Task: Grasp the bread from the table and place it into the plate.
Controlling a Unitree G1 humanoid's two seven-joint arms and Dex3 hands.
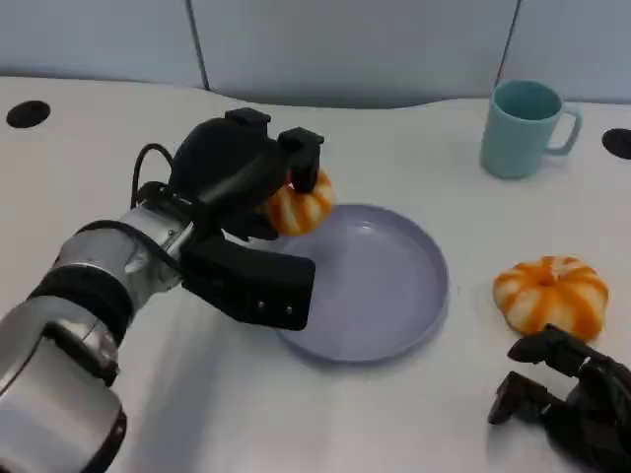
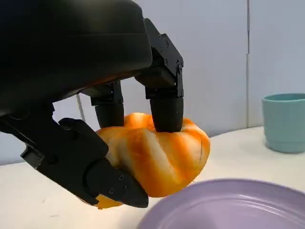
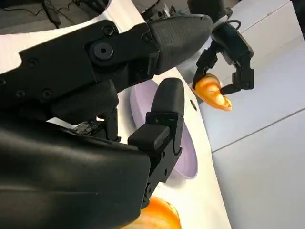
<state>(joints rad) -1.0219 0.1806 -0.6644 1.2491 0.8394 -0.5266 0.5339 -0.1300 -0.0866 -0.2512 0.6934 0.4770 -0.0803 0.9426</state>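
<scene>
left hand (image 2: 119, 143) grips bread (image 2: 157, 155) above plate (image 2: 228, 205) rim; head view adds mug (image 1: 523, 128).

Orange-and-white striped bread roll (image 1: 299, 205): near half hidden behind black left hand (image 1: 242, 168) fingers. Black right hand (image 1: 570, 394): cut off at frame corner.

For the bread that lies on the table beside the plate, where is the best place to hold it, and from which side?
Probably from above, fingers on opposite flanks of the round bread. It lies flat with its dome up beside the plate, free all round. The right hand rests just in front of it.
</scene>
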